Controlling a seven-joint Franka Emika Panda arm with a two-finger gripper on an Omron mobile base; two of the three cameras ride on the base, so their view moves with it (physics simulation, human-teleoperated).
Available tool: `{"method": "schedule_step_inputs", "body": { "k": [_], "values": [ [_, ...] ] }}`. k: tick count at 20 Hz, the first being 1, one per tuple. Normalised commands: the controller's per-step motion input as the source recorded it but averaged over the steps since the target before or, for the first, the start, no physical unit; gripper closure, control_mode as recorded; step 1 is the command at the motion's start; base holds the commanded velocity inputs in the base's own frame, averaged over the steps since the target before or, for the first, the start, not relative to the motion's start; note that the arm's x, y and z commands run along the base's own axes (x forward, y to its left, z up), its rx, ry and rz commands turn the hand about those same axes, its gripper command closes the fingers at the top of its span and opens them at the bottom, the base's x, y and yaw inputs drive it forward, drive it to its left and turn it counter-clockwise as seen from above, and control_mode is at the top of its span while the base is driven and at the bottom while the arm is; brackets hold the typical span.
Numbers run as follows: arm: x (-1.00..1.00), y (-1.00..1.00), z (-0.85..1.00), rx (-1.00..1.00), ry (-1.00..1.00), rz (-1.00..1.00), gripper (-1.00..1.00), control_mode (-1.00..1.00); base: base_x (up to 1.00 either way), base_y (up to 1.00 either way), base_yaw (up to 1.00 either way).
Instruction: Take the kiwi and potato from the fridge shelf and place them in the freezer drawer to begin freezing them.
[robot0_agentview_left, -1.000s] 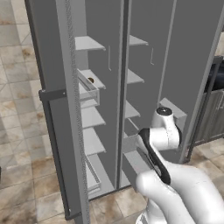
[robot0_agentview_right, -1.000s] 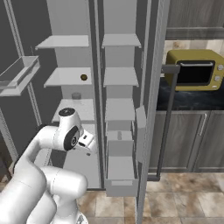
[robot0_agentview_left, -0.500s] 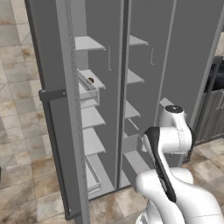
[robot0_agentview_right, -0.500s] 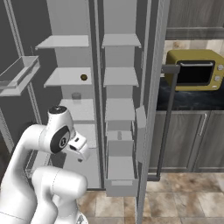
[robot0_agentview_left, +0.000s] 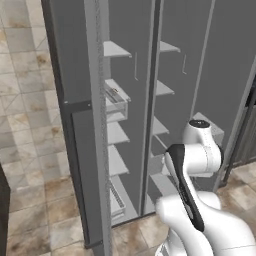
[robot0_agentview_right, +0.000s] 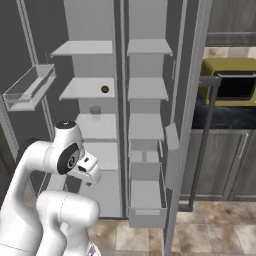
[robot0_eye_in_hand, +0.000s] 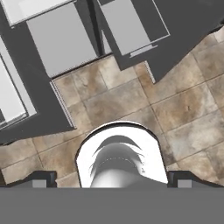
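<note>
You face the open fridge (robot0_agentview_right: 120, 100), a tall grey cabinet with both doors swung wide and a dark post down its middle; take it as your landmark. The tiled floor (robot0_eye_in_hand: 131, 100) spreads in front of it. To the fridge's right in the right base view, a yellow microwave (robot0_agentview_right: 231, 80) sits on a dark surface (robot0_agentview_right: 225, 117) above grey cabinets. The white arm (robot0_agentview_right: 55, 165) rises in front of the fridge's left half, its wrist bent down below shelf level.

At the bottom of the fridge's right half, the freezer drawer (robot0_agentview_right: 146, 196) stands pulled out and shows a bare grey bottom. On the open left door hangs a clear bin (robot0_agentview_right: 29, 87) with a grey frame. In the left half, the fridge shelf (robot0_agentview_right: 89, 89) second from the top carries the kiwi (robot0_agentview_right: 104, 89), a small brown round, near its right edge. One shelf lower, a small greyish glass-like object (robot0_agentview_right: 95, 110) stands toward the back.

The pincer (robot0_eye_in_hand: 111, 183) points down at the floor before the fridge; its jaws stand open and empty.
</note>
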Motion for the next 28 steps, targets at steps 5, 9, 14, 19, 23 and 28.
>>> {"method": "schedule_step_inputs", "body": {
  "k": [5, 9, 14, 19, 23, 28],
  "values": [
    [0.0, 0.0, 0.0, 0.0, 0.0, 0.0, -1.0, 1.0, 0.13, 0.19, 0.27],
    [0.0, 0.0, 0.0, 0.0, 0.0, 0.0, -1.0, 1.0, 0.0, 0.0, 0.31],
    [0.0, 0.0, 0.0, 0.0, 0.0, 0.0, -1.0, 1.0, 0.0, 0.0, 0.31],
    [0.0, 0.0, 0.0, 0.0, 0.0, 0.0, -1.0, 1.0, -0.06, -0.52, 0.24],
    [0.0, 0.0, 0.0, 0.0, 0.0, 0.0, -1.0, 1.0, 0.02, -0.45, 0.26],
    [0.0, 0.0, 0.0, 0.0, 0.0, 0.0, -1.0, 1.0, 0.49, -0.08, 0.18]
  ]
}}
